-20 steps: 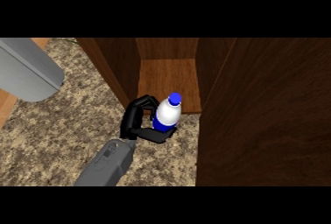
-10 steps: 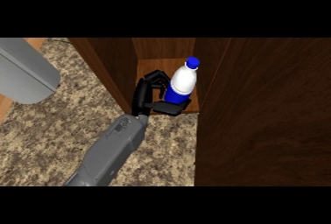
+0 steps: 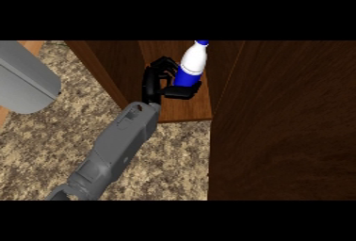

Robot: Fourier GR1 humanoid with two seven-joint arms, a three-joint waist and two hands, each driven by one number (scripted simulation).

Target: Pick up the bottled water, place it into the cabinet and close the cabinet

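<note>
The bottled water (image 3: 194, 58) is white with a blue cap and blue label. It tilts slightly to the right over the wooden floor of the open cabinet (image 3: 189, 107). My left hand (image 3: 154, 84) is shut on its lower part, fingers curled round the far side and thumb across the near side. The bottle's base is hidden by the hand, so I cannot tell whether it rests on the cabinet floor. The grey forearm runs down to the lower left. My right hand does not show.
A tall dark wooden door panel (image 3: 285, 122) fills the right side, close beside the bottle. The cabinet's left wall (image 3: 111, 66) stands just left of my hand. Speckled counter (image 3: 42, 141) lies below. A large grey rounded shape (image 3: 24, 77) sits at the upper left.
My left hand has carried the bottle away from me, off the counter's edge and deeper into the cabinet. The forearm has stretched out after it.
</note>
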